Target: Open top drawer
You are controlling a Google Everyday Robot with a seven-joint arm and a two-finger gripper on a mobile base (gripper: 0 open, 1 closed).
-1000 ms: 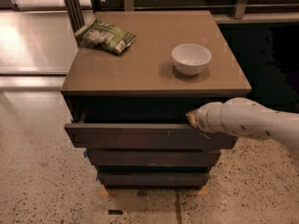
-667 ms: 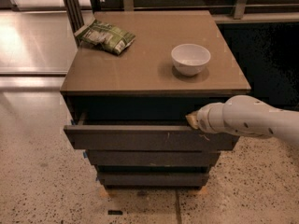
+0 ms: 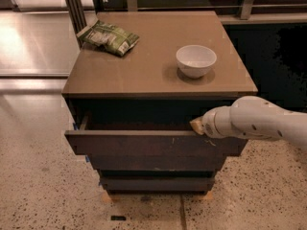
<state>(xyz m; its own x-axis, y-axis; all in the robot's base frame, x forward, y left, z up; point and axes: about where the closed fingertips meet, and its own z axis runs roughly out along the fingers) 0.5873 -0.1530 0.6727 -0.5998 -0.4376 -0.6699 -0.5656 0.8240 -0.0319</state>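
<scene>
The top drawer (image 3: 144,143) is the widest dark grey-brown front of the cabinet, with small pale scratch marks right of centre. It stands pulled out a little from under the brown cabinet top (image 3: 148,66), with a dark gap showing behind its front. My gripper (image 3: 196,126) is at the end of the white arm coming in from the right. It sits at the drawer's top edge, right of centre, touching the front. The inside of the drawer is dark and hidden.
A white bowl (image 3: 195,60) stands on the cabinet top at the right. A green snack bag (image 3: 108,36) lies at the back left. Two narrower drawer fronts (image 3: 156,164) sit below the top drawer. Speckled floor (image 3: 38,190) surrounds the cabinet.
The top drawer has come out slightly farther toward the camera, and my gripper has moved with its top edge.
</scene>
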